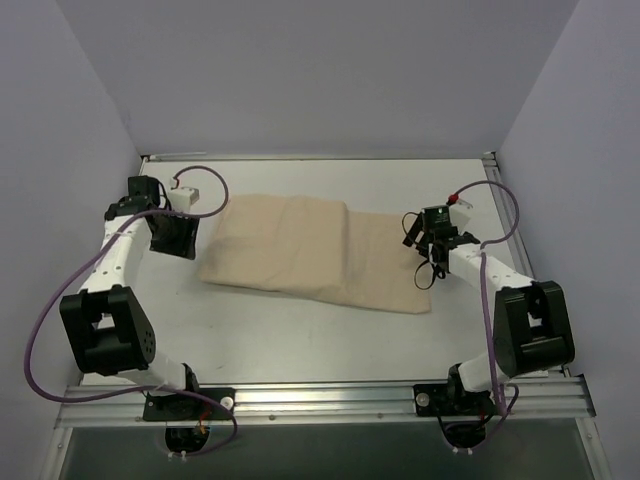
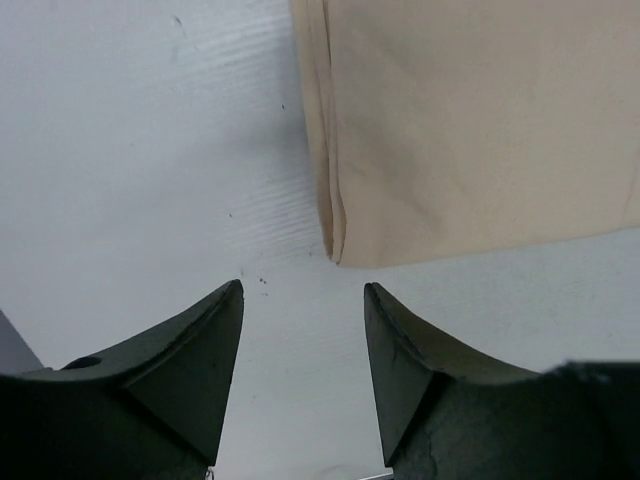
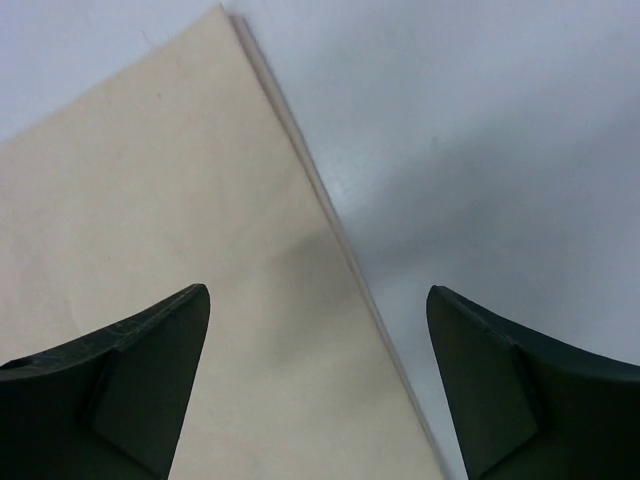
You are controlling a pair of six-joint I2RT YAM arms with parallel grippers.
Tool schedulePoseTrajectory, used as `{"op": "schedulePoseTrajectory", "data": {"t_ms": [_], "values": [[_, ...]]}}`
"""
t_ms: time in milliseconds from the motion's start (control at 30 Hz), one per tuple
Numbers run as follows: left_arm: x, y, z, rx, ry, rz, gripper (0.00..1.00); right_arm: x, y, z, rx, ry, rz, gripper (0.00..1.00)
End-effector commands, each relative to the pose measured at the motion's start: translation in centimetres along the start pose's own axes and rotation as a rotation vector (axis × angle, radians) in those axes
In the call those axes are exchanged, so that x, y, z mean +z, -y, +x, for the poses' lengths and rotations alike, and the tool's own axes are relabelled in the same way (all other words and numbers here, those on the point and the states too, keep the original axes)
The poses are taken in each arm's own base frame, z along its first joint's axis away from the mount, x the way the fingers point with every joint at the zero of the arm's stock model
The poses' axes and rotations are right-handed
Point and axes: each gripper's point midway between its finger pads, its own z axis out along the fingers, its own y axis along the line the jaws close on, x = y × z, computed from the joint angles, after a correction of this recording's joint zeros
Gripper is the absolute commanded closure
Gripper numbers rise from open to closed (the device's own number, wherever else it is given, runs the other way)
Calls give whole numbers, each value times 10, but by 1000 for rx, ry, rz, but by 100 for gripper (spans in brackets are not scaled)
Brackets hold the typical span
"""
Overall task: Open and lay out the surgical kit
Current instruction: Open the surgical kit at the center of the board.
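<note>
Kit: beige cloth wrap [image 1: 310, 255], partly unfolded, centre of the table [image 1: 300, 335].
Feel: we reckon soft and limp, with weight inside.
Hold: the layered edge at 3 o'clock.
Left: left gripper [image 2: 303, 284] spread, empty, at 9 o'clock.
Right: right gripper [image 3: 318, 288] spread wide over that edge.

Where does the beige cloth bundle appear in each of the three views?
Top external: cloth bundle in the middle of the table.
Left wrist: upper right, corner just beyond the left gripper.
Right wrist: left half, edge passing under the right gripper.
Shared landmark: the white table.

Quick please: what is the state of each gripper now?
Left gripper: open, holding nothing, beside the cloth wrap.
Right gripper: open, holding nothing, over its edge.
</note>
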Motion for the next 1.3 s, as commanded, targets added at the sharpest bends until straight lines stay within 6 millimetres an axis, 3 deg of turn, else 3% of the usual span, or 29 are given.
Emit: {"op": "schedulePoseTrajectory", "data": {"t_ms": [0,67,167,267,367,533,600,733,767,833,867,967,1000,1067,1100,1133,1200,1233,1267], "values": [[1,11,-59,37,130,18,39,6,-13,-22,-43,-19,-47,16],[18,22,-74,69,140,56,40,17,-17,-15,-73,-57,-52,21],[51,51,-85,172,126,100,53,24,-24,-4,-94,-103,-77,36],[74,65,-77,249,90,103,59,26,-24,0,-101,-111,-81,40],[104,51,-44,244,-49,46,63,33,-17,1,-108,-110,-48,39],[116,41,5,265,-182,8,67,51,-20,-2,-113,-125,-47,39],[114,41,13,261,-197,4,67,59,-20,-5,-108,-131,-51,40],[111,43,27,255,-240,11,67,76,-26,-30,-94,-115,-87,41],[110,44,28,251,-244,19,67,78,-35,-45,-96,-93,-102,42],[103,53,33,240,-266,74,67,86,-37,-51,-131,-97,-96,43],[96,64,23,233,-226,139,67,86,-45,-67,-136,-67,-110,45],[71,73,-5,213,-133,222,63,90,-52,-79,-170,-54,-120,46],[58,71,-36,186,-40,246,59,91,-57,-86,-172,-44,-138,47],[48,62,-73,154,62,241,54,93,-60,-90,-176,-43,-152,48],[38,54,-108,137,151,213,53,95,-64,-91,-177,-49,-170,49],[37,49,-123,133,183,194,52,96,-65,-91,-178,-50,-172,49],[57,36,-143,105,190,154,52,98,-71,-88,-185,-65,-203,49],[53,32,-167,112,244,141,50,98,-76,-88,-188,-74,-226,50],[76,30,-168,101,210,157,49,99,-78,-88,-191,-79,-236,50]]}}
